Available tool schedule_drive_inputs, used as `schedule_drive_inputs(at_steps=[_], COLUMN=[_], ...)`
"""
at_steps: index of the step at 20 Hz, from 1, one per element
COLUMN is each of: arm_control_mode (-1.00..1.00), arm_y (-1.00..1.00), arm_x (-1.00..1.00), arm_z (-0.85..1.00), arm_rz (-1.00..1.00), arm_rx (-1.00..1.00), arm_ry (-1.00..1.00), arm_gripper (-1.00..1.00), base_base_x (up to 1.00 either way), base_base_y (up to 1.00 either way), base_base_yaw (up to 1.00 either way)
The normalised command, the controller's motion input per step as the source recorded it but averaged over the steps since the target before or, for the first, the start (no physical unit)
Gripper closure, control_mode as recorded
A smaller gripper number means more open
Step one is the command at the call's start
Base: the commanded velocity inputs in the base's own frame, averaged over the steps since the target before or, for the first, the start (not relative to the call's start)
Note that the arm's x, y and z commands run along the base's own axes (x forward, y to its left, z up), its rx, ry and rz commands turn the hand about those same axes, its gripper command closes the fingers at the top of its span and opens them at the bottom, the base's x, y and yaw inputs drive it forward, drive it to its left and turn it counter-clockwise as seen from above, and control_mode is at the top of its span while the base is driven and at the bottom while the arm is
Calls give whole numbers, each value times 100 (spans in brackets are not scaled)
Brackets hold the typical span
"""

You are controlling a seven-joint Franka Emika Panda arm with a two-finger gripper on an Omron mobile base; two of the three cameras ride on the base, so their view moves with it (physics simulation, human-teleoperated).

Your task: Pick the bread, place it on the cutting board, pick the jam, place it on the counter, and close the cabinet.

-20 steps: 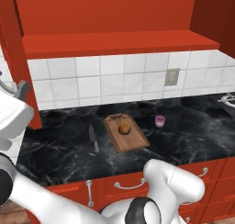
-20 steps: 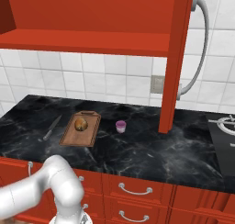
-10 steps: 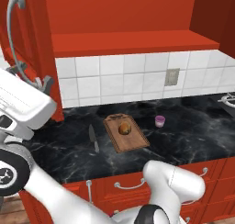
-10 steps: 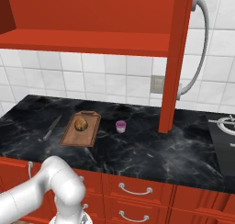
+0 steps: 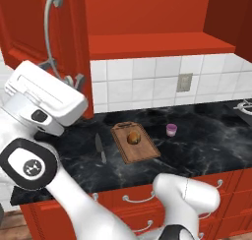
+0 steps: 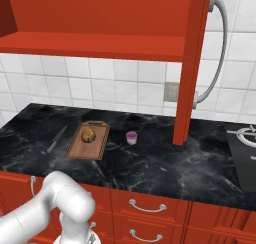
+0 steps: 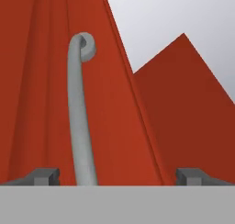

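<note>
Bread [image 5: 132,137], small round golden-brown lump w/ darker top, sits on the cutting board [image 5: 141,151], roughly mid-board. Board is a flat brown wooden rectangle w/ short handle tab at the end toward the tiled wall. It lies on the surface [image 5: 206,140], a black marble slab w/ white veining, above red drawers w/ curved silver handles.

Jam [image 5: 171,130], squat purple-pink jar w/ purple top, stands upright on the surface just right of the board in left base view, apart from it. Grey knife [image 5: 100,146] lies flat on the board's other side, also not touching it. Grey wall outlet [image 5: 184,82] in the white tiles behind the jam.

Cabinet [image 5: 147,17] above the board is red and open, shelf showing. Its left door [image 5: 44,32] is swung out, smooth panelled red, w/ long curved silver bar handle [image 5: 49,22].

Pincer [image 7: 118,175] is up at that door, well above and left of the board, far from bread and jam. In hand view the fingertips [image 7: 42,176] stand wide apart, open, w/ the handle [image 7: 79,122] rising between them, nearer the left tip. Contact w/ the handle: can't tell.
</note>
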Motion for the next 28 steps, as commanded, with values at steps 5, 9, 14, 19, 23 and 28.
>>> schedule_drive_inputs(at_steps=[5,9,14,19,23,28], arm_control_mode=[-100,-100,-100,-100,-100,-100], arm_y=[-37,-38,-43,-49,-46,-42], arm_x=[40,34,34,37,32,29], arm_z=[0,0,0,0,0,1], arm_rz=[0,0,0,0,0,0], arm_rx=[1,0,0,3,3,5], arm_ry=[0,0,0,1,3,9], arm_gripper=[-100,-100,-100,-100,-100,-100], base_base_x=[0,0,0,0,0,0], base_base_y=[0,0,0,0,0,0], base_base_yaw=[0,0,0,0,0,0])
